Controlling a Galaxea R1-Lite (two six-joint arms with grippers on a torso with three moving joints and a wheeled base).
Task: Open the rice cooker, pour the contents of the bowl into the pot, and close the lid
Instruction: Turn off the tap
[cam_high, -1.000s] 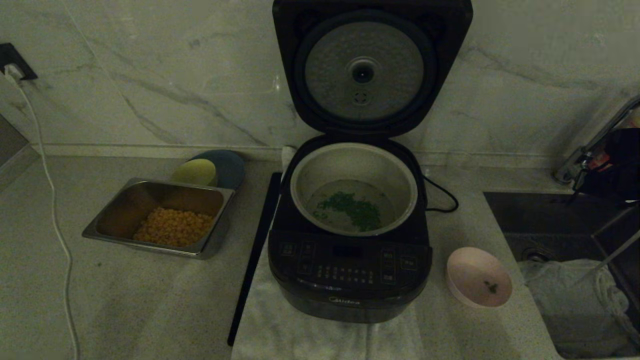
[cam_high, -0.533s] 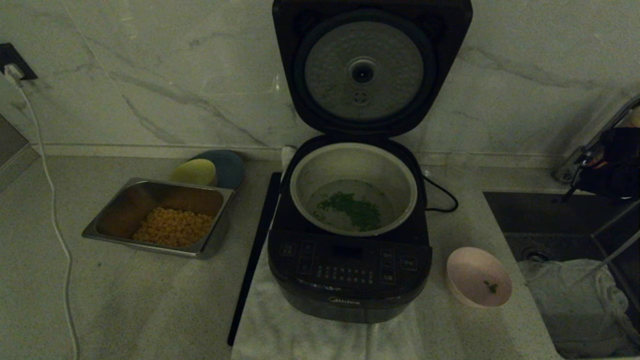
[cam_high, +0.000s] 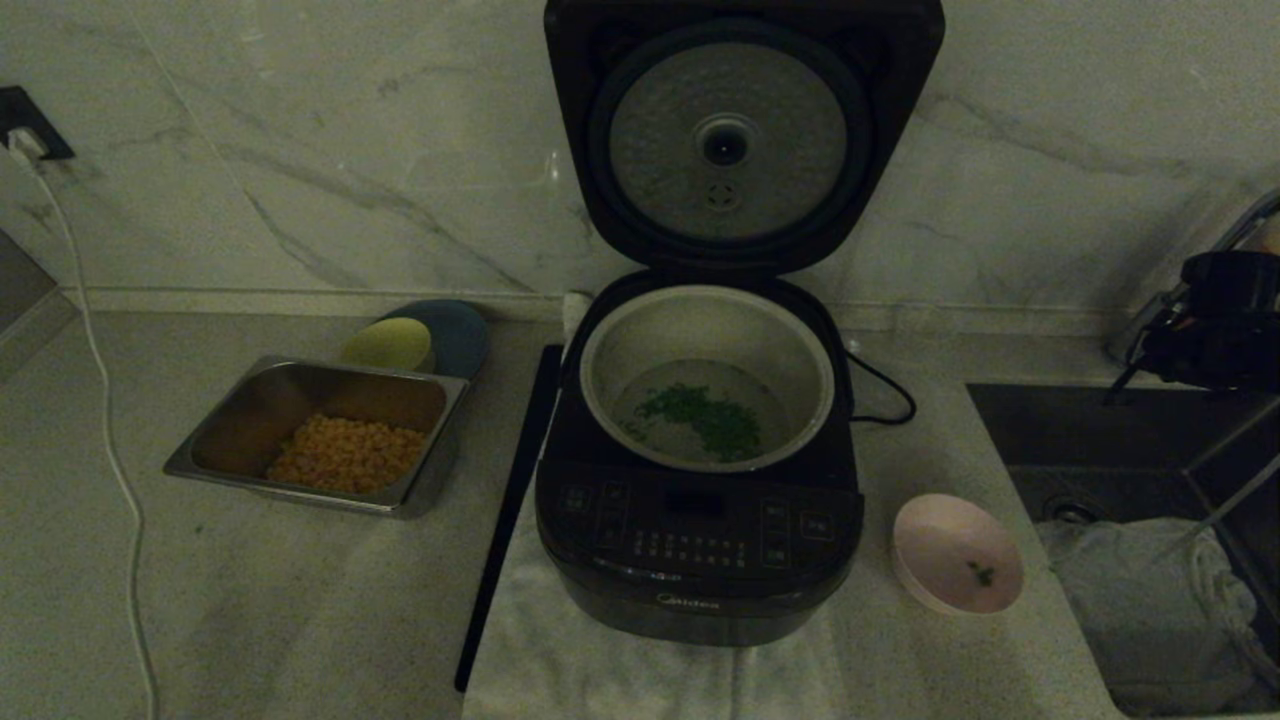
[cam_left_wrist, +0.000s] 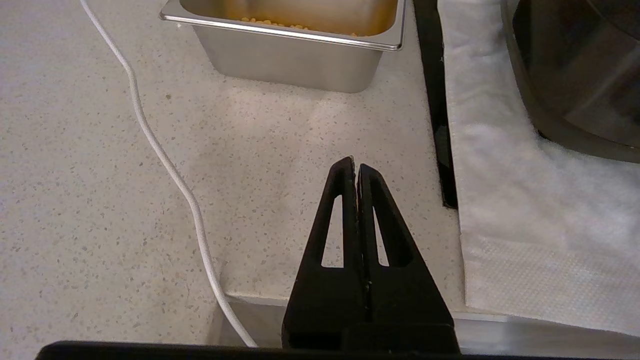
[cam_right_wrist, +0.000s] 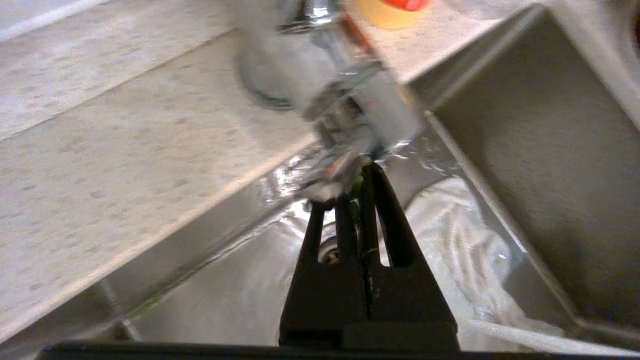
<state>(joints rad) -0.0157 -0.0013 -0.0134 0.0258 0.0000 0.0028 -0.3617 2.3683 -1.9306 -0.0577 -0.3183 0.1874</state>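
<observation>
The black rice cooker (cam_high: 700, 560) stands at centre on a white towel. Its lid (cam_high: 740, 140) is upright, its silver inner plate facing me. Chopped green herbs (cam_high: 705, 415) lie on the bottom of the grey pot (cam_high: 700, 305). The pinkish bowl (cam_high: 955, 550) sits on the counter right of the cooker, free, with only a green speck (cam_high: 982, 574) inside. My right gripper (cam_right_wrist: 357, 172) is shut over the sink by the faucet, a green scrap stuck between its fingers. My left gripper (cam_left_wrist: 354, 162) is shut and parked above the counter's front edge.
A steel tray (cam_high: 310, 430) of yellow corn and a yellow-green bowl (cam_high: 390, 343) sit left of the cooker. A black strip (cam_high: 510, 500) lies along the towel's edge. A white cable (cam_high: 100, 400) trails down the left. The sink (cam_high: 1120, 450) holds a cloth (cam_high: 1150, 600).
My right arm has lifted and drawn a little further left beside the faucet. The bowl, the cooker and the left arm have stayed put.
</observation>
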